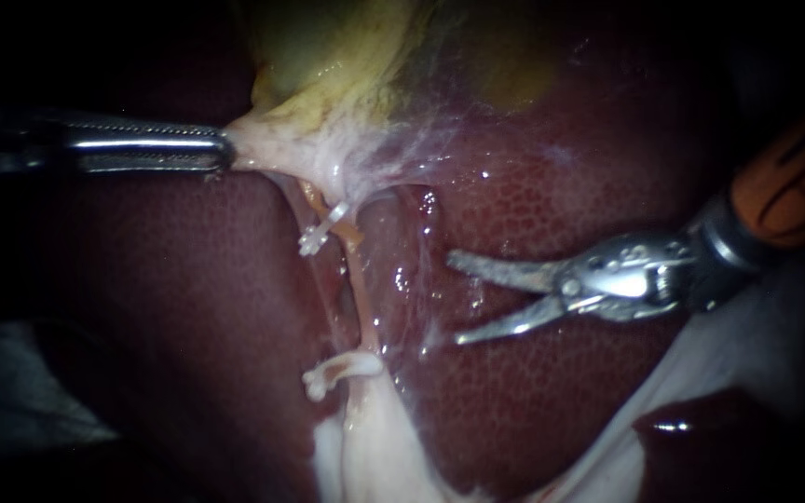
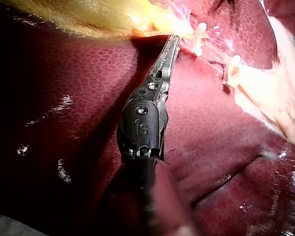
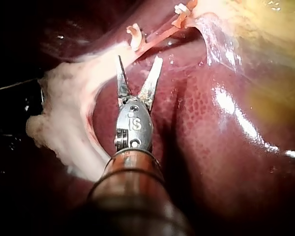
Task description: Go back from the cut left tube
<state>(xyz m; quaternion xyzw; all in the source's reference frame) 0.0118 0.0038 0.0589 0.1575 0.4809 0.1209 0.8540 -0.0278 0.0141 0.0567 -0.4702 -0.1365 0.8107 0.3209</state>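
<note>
My left instrument [image 1: 224,151] comes in from the left with its jaws shut on the pale gallbladder neck tissue [image 1: 277,140], holding it taut; the left wrist view shows the same grip [image 2: 175,41]. A thin orange tube [image 1: 358,279] runs down from that tissue between two white clips, the upper clip [image 1: 320,231] and the lower clip [image 1: 337,371]. My right instrument [image 1: 457,298] lies over the liver [image 1: 561,186] to the right of the tube, apart from it, its two blades open and empty. In the right wrist view the blades [image 3: 139,66] stand just short of the tube [image 3: 160,33].
The yellow-green gallbladder [image 1: 328,56] fills the top. White fatty tissue [image 1: 375,438] hangs below the lower clip. A pale sheet [image 1: 747,363] lies under the right shaft, and a dark liver lobe [image 1: 701,438] sits at the lower right.
</note>
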